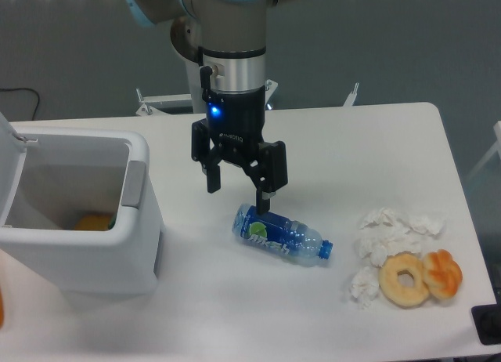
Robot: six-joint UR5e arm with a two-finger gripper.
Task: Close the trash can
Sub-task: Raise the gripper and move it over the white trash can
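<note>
The trash can [78, 260] is a large white boxy bin at the left of the table. It stands open, with its white lid [6, 166] tipped up at the far left and a grey latch tab [134, 183] on its right rim. An orange object [93, 222] lies inside it. My gripper [238, 199] hangs to the right of the bin, open and empty, its fingers pointing down well above a lying blue bottle [279, 236].
Crumpled white tissues [391, 235] lie at the right. A donut [405, 280] and a small pastry [443, 273] lie beside them. A dark object [488, 324] sits at the table's front right corner.
</note>
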